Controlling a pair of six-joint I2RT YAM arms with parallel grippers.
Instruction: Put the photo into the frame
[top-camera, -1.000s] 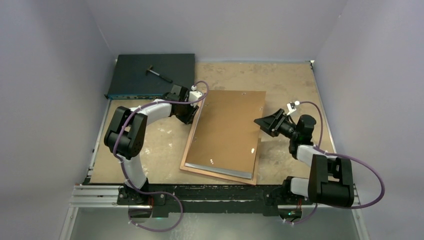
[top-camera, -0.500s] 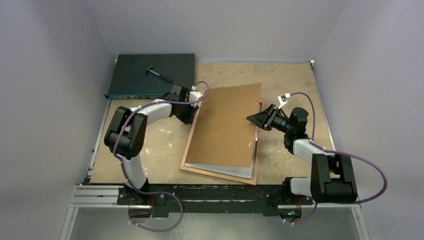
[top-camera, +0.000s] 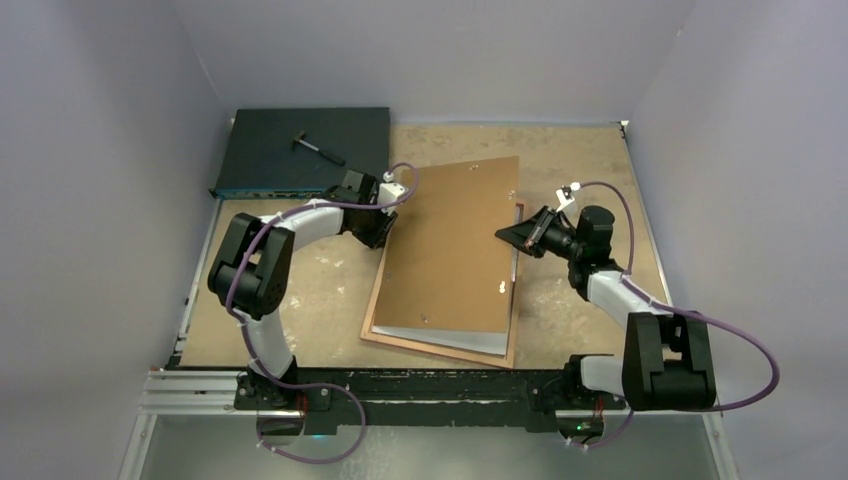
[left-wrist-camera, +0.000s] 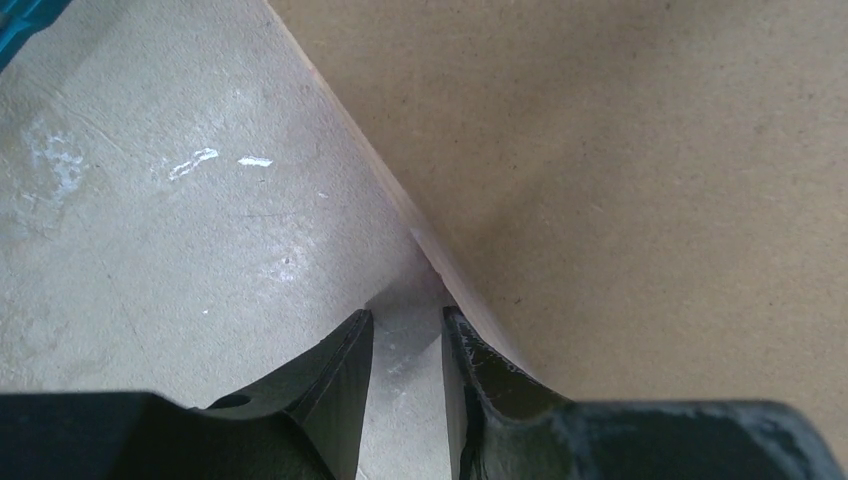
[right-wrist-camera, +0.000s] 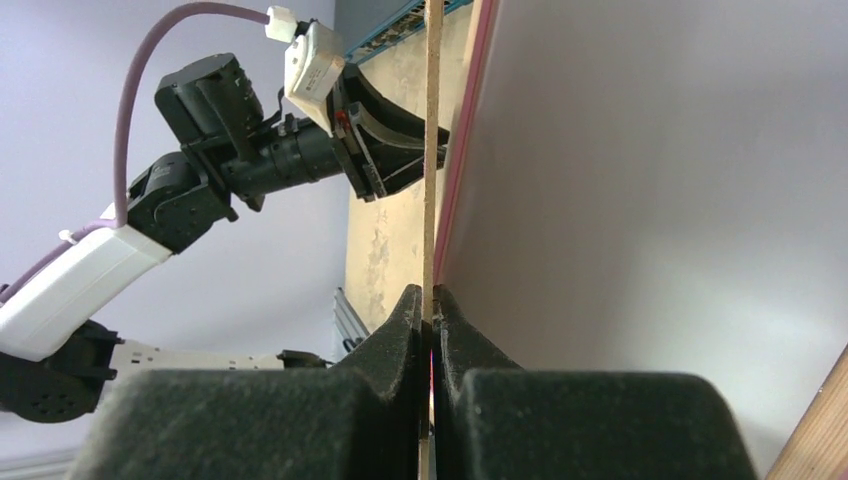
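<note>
The frame (top-camera: 440, 353) lies back up on the table, tan-pink border showing at its near edge. A flat brown backing board (top-camera: 450, 250) slants above it, right edge raised. My right gripper (top-camera: 510, 238) is shut on that edge; in the right wrist view the board (right-wrist-camera: 432, 150) runs edge-on from the shut gripper (right-wrist-camera: 428, 292), with the frame's pink rim (right-wrist-camera: 466, 130) beside it. A pale glossy sheet (top-camera: 445, 338) lies in the frame; I cannot tell whether it is the photo's back or the pane. My left gripper (top-camera: 385, 228) sits at the board's left edge, slightly open (left-wrist-camera: 405, 315) over bare table.
A dark flat electronics box (top-camera: 300, 150) with a small tool (top-camera: 318, 148) on it stands at the back left, just behind the left gripper. Lilac walls close in three sides. Bare tabletop (top-camera: 580, 160) lies to the back right.
My right gripper has closed on the board's right edge and raised it, so the board now stands steeper and reaches farther back. The left arm has stayed where it was.
</note>
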